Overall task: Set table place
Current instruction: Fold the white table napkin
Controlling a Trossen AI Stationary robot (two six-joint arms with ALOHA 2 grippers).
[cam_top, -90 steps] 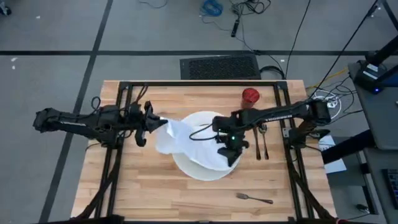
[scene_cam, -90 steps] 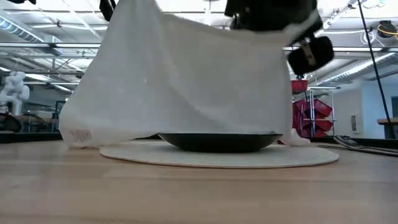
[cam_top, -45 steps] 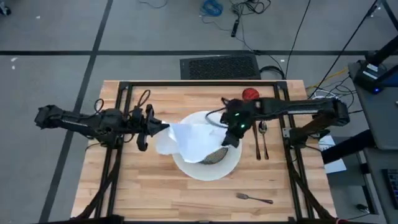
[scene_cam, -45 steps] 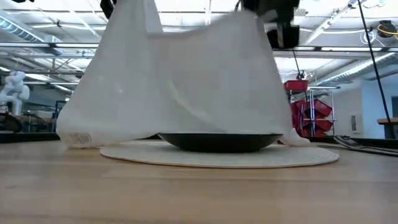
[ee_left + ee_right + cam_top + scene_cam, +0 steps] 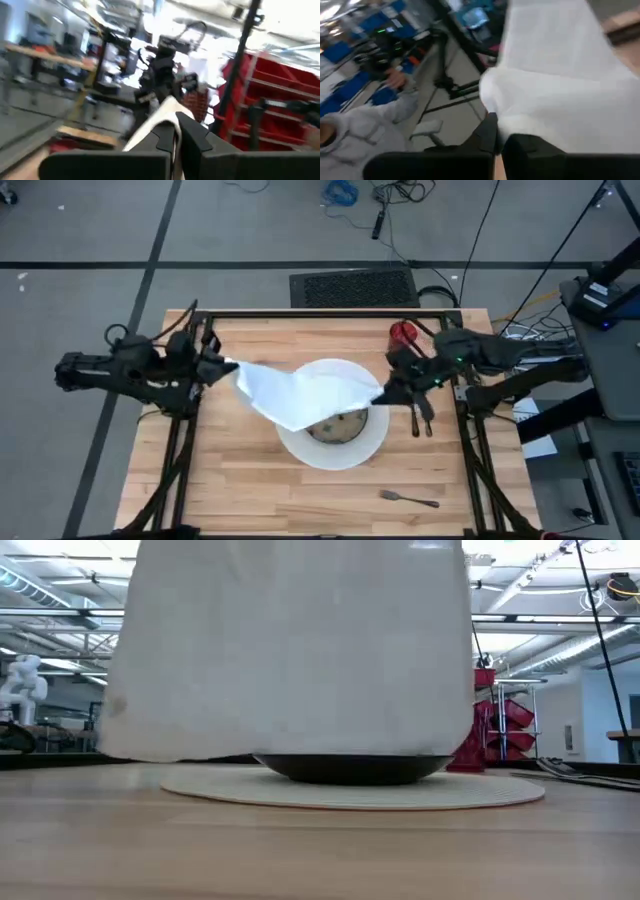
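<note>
A white napkin [image 5: 300, 394] hangs spread between my two grippers above the round white plate [image 5: 300, 446] and the speckled bowl [image 5: 341, 426] that sits on it. My left gripper [image 5: 226, 367] is shut on the napkin's left end. My right gripper [image 5: 384, 393] is shut on its right end. In the low view the napkin [image 5: 290, 650] hangs as a wide sheet, its lower edge just above the dark bowl [image 5: 350, 768]. The red cup [image 5: 402, 333] stands at the far right of the table [image 5: 250, 490]. My left gripper pinches the napkin's left corner [image 5: 169, 107] between its two fingers, coming level from the table's left side. The cloth is lifted and runs toward the other arm. My right gripper pinches the napkin's right corner [image 5: 496, 107] between its two fingers, coming from the table's right side. The cloth stretches away from it and sags over the plate.
A knife and a spoon [image 5: 421, 416] lie right of the plate, under the right arm. A fork [image 5: 410, 500] lies near the front right. Black frame rails [image 5: 180, 450] run along both sides of the table. A person in a grey sleeve [image 5: 355, 130] shows beyond the table.
My right gripper has gone from over the plate toward the table's right and far edges, and my left gripper has drawn back toward the left edge. The napkin, bunched over the bowl before, is now spread out between them. The bowl has come into sight in the high view.
</note>
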